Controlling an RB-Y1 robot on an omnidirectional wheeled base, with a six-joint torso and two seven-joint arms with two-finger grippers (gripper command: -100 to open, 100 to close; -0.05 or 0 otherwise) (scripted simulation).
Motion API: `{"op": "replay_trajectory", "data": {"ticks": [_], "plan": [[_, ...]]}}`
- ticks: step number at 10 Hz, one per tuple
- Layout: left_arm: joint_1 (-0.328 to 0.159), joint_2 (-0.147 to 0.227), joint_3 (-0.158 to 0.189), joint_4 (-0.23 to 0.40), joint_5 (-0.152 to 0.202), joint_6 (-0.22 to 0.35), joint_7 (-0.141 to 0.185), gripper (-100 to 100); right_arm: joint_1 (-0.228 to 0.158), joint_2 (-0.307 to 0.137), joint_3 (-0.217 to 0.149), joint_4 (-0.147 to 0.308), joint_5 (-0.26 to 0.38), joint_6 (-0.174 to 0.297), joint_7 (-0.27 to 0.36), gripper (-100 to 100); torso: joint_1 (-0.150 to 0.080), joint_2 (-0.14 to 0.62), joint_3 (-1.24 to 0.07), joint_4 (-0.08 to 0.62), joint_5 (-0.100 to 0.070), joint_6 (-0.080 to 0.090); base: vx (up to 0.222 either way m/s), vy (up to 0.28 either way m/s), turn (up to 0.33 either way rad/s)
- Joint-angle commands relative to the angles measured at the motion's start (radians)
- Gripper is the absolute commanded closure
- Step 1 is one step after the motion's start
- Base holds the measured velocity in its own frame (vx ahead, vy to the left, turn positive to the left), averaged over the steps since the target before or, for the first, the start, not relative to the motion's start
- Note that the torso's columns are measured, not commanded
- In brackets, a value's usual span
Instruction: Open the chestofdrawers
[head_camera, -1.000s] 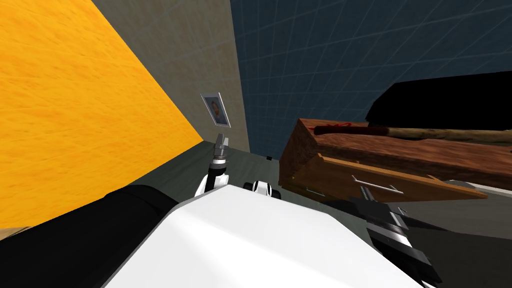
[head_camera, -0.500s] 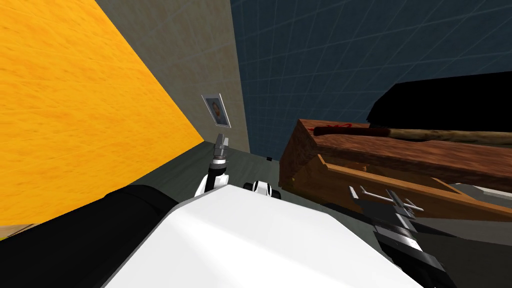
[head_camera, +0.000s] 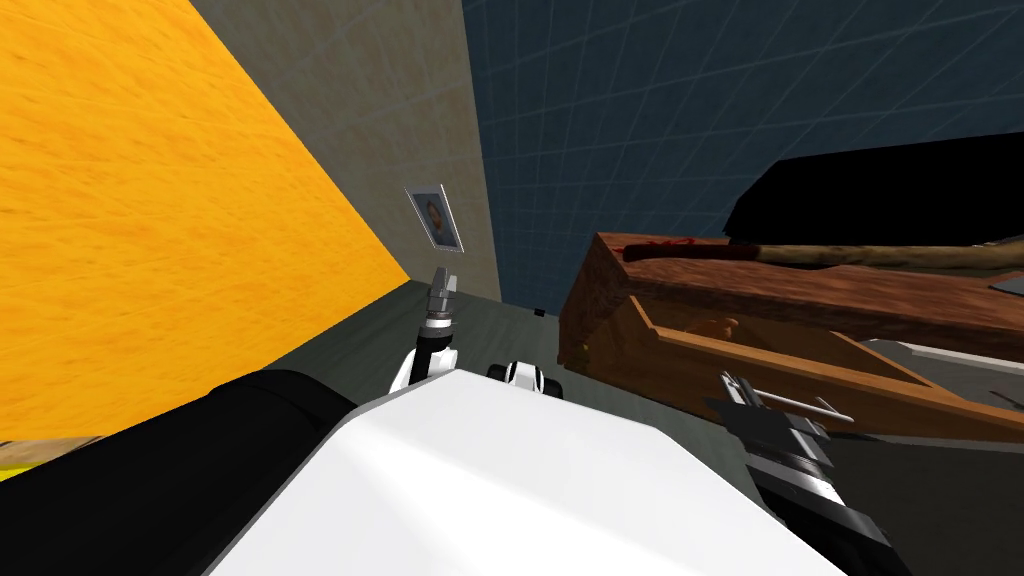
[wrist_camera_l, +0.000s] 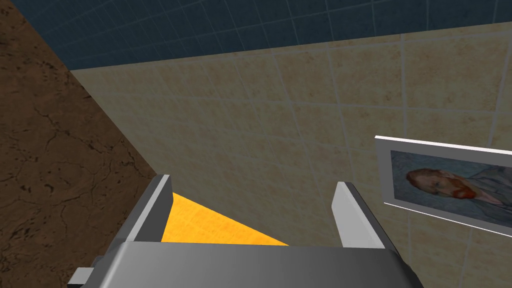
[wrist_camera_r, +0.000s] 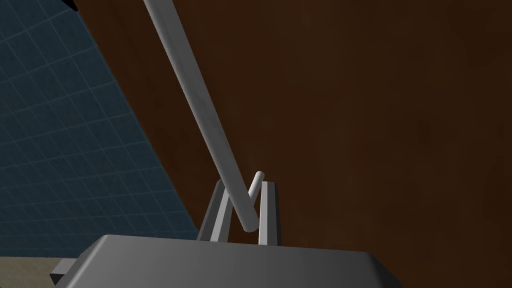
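Note:
The brown wooden chest of drawers (head_camera: 760, 290) stands to my right in the head view. Its top drawer (head_camera: 800, 372) is pulled well out, and a small tan item lies inside. My right gripper (head_camera: 748, 392) is shut on the end of the drawer's grey bar handle (head_camera: 812, 405). In the right wrist view the handle (wrist_camera_r: 200, 100) runs slanted across the dark brown drawer front (wrist_camera_r: 375, 125), and the right gripper (wrist_camera_r: 245, 210) pinches the bar's lower end. My left gripper (head_camera: 445, 283) is raised ahead of me toward the wall; the left gripper (wrist_camera_l: 252, 200) stands open with nothing between its fingers.
A long wooden stick (head_camera: 860, 254) lies on top of the chest. An orange wall (head_camera: 150, 200) runs close on my left. A framed portrait (head_camera: 435, 218) hangs on the beige wall ahead. A black area (head_camera: 880, 190) lies behind the chest.
The drawer has slid further out of the chest, and my right gripper has drawn back toward me with the handle in it. The left arm has not moved.

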Motion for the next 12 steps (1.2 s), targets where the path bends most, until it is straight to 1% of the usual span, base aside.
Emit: {"op": "replay_trajectory", "data": {"ticks": [1, 2, 3, 5, 8, 9, 10, 12], "plan": [[0.000, 0.000, 0.000, 0.000, 0.000, 0.000, 0.000, 0, 0.010, 0.000, 0.002, -0.004, -0.001, -0.008, -0.003, 100, 0.000, -0.009, -0.005, -0.002, 0.000, -0.003, -0.117, 0.022, -0.037], [0.000, 0.000, 0.000, 0.000, 0.000, 0.000, 0.000, 0, 0.015, -0.001, 0.001, -0.008, -0.003, -0.013, -0.005, 100, 0.001, -0.010, -0.007, -0.003, -0.001, -0.003, -0.191, 0.018, -0.060], [0.000, 0.000, 0.000, 0.000, 0.000, 0.000, 0.000, 0, 0.027, -0.033, -0.012, -0.025, -0.011, 0.017, -0.042, -100, 0.001, -0.006, -0.004, -0.003, -0.001, -0.003, -0.091, 0.044, -0.010], [0.000, 0.000, 0.000, 0.000, 0.000, 0.000, 0.000, 0, 0.036, -0.058, -0.024, -0.039, -0.019, 0.034, -0.068, -100, -0.001, -0.019, -0.009, -0.008, -0.007, -0.007, 0.021, 0.044, 0.003], [0.001, 0.000, 0.000, 0.000, 0.000, 0.000, 0.000, 0, 0.058, -0.119, -0.053, -0.075, -0.039, 0.075, -0.133, -100, 0.000, -0.011, -0.006, -0.005, -0.005, -0.006, 0.021, 0.055, 0.006], [0.001, 0.000, 0.000, 0.000, 0.000, 0.000, 0.000, 0, 0.055, -0.105, -0.047, -0.064, -0.034, 0.063, -0.116, -100, 0.001, -0.008, -0.004, -0.004, -0.004, -0.005, 0.006, 0.025, 0.002], [0.001, 0.000, 0.000, 0.000, 0.000, 0.000, 0.000, 0, 0.057, -0.107, -0.047, -0.064, -0.035, 0.067, -0.122, 0, 0.000, -0.007, -0.003, -0.004, -0.004, -0.005, 0.006, 0.002, 0.001], [0.000, 0.000, 0.000, 0.000, 0.000, 0.000, 0.000, 0, 0.057, -0.106, -0.046, -0.063, -0.034, 0.068, -0.121, 0, 0.000, -0.008, -0.004, -0.004, -0.005, -0.005, 0.000, 0.000, 0.000]]}}
